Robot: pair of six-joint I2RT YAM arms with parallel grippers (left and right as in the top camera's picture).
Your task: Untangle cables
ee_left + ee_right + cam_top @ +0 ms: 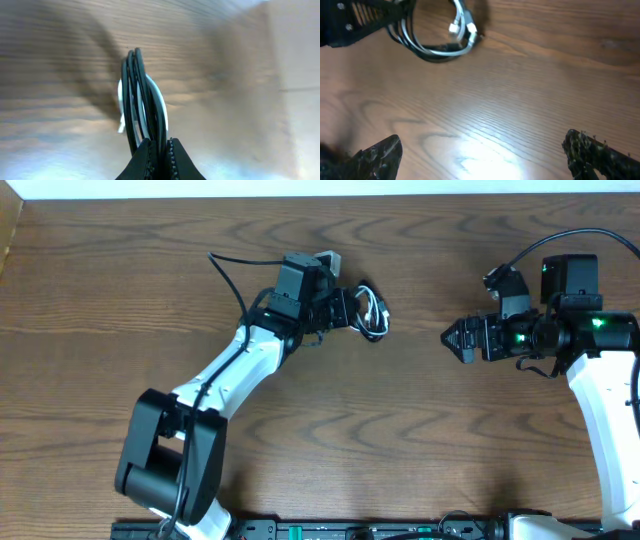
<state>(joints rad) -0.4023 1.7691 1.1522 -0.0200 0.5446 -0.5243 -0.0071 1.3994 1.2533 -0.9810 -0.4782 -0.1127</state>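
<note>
We begin at the left gripper [159,146]. Its two dark fingers [145,161] are pressed together on the cables [142,95], and they pinch the bundle at its lower end in the left wrist view. From this pinch the black loops rise as a narrow oval, with a white cord running among them. The wood behind is blurred there.

From above, the bundle is a small coil of black and white cords just beyond the fingertips of the left arm [230,370], in the upper middle of the wooden table [400,440]. The coil hangs clear of the wood. In the right wrist view a white plug end [454,28] shows inside the loop.

The right gripper [482,150] has its fingers [377,155] spread wide, one at each lower corner of its own view, with only bare wood between them. It stands well apart from the coil, on the right side of the table, and its tips point toward the left arm.
</note>
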